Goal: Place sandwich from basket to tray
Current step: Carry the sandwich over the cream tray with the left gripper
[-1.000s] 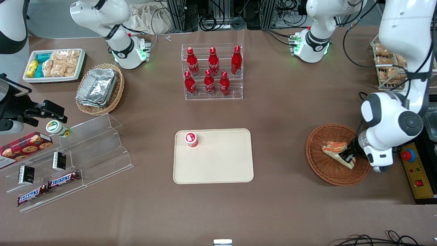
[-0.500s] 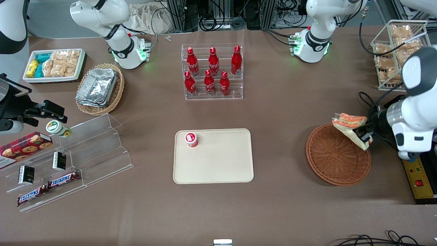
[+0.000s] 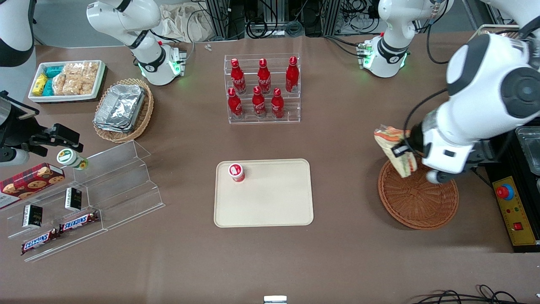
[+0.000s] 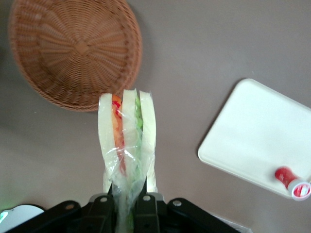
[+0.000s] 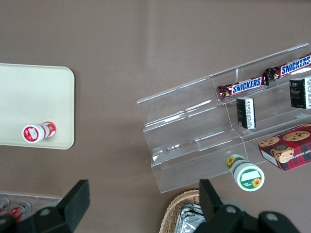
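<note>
One gripper clamps sandwich above brown table.

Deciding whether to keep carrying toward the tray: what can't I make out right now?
- Front view: the hand is mostly hidden by the sandwich and the arm.
- Front view: part of the basket rim is covered by the sandwich and arm.
- Left wrist view: the tray is cut off by the edge.

On our brown worktop we see the tray, the basket, a bottle rack, and the gripper above it.
</note>
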### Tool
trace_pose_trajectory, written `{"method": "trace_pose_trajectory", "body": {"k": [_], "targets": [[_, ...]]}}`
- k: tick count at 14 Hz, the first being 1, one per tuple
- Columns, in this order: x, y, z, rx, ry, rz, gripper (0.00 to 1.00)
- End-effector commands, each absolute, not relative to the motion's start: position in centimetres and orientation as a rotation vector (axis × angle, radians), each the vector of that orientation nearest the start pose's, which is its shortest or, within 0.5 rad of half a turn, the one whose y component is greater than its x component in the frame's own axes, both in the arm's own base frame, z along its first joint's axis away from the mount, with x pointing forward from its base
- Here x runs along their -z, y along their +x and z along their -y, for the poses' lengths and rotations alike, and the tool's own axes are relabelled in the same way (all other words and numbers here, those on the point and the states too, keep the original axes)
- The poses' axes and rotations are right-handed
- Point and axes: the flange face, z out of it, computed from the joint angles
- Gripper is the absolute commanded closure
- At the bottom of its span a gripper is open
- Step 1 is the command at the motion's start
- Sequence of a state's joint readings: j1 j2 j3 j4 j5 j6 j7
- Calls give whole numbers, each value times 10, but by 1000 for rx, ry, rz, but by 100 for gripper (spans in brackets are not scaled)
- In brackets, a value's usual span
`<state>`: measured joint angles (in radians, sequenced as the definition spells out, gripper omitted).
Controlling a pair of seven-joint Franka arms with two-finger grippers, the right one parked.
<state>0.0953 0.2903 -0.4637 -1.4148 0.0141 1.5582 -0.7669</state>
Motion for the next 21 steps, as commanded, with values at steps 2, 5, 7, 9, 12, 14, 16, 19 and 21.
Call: {"method": "trace_pose_trajectory", "body": {"k": [2, 5, 7, 9, 12, 14, 16, 19, 21], "targets": [[-523, 583, 258, -203, -3061, 326, 100], [-512, 586, 280, -167, -3098, 270, 100], [-498, 587, 310, -106, -3142, 215, 100], [-462, 603, 325, -92, -3192, 226, 100], [-412, 599, 372, -36, -3189, 103, 100], [-376, 609, 377, -22, -3195, 134, 100], [-346, 613, 383, -21, -3227, 123, 100], [-300, 614, 397, -26, -3265, 84, 100], [-278, 613, 399, -32, -3242, 50, 100]]}}
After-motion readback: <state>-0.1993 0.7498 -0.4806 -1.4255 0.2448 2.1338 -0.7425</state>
